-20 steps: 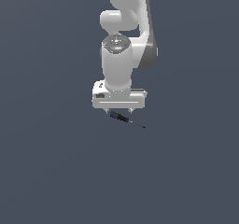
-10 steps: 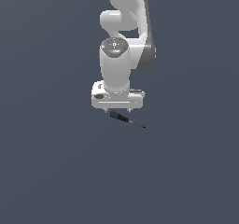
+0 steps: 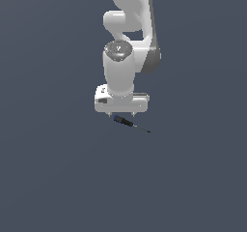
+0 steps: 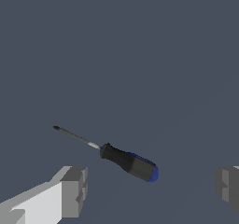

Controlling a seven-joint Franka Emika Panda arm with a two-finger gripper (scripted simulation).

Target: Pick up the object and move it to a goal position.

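One screwdriver (image 4: 126,160), one arm (image 3: 126,47) and one claw (image 3: 122,114) with two fingers (image 4: 73,191).

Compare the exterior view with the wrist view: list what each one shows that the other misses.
Only the exterior view shows the arm itself, its white body coming down over the screwdriver.

Only the wrist view shows the two fingers spread wide apart, with the handle's blue end lying between them and touching neither, and the shaft's bright collar at the black handle.

Both show the gripper open above the screwdriver, which lies on the plain dark floor, thin shaft pointing away from the handle.
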